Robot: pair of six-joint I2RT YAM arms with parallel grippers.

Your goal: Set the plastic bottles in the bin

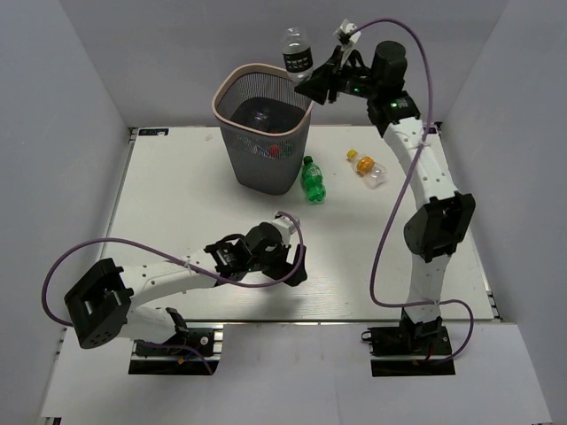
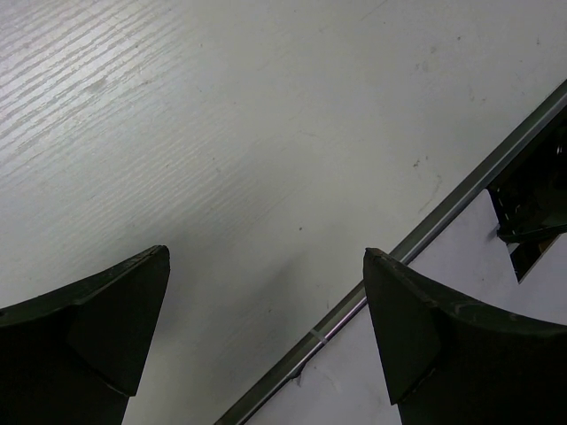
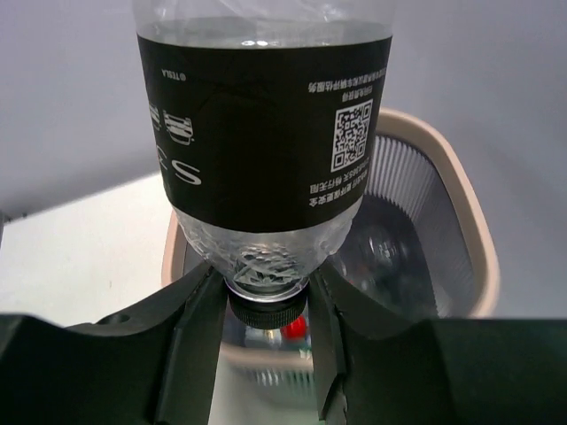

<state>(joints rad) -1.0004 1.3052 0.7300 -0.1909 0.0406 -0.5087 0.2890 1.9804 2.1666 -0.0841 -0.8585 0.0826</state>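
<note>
The left pincer (image 1: 297, 264) hangs released, jaws wide, low over the desk (image 1: 177, 204) near its 6 o'clock edge. The bin (image 1: 257, 164) stands at the desk's 12 o'clock with bottles (image 1: 262, 115) inside. At the bin's 4 o'clock, just beside it, sits a green bottle (image 1: 313, 180). An orange-capped bottle (image 1: 368, 168) lies further toward 3. Above the rim's 1 o'clock corner the right pincer (image 1: 306, 87) is clenched on the neck of a black-labelled bottle (image 1: 297, 55), cap down
</note>
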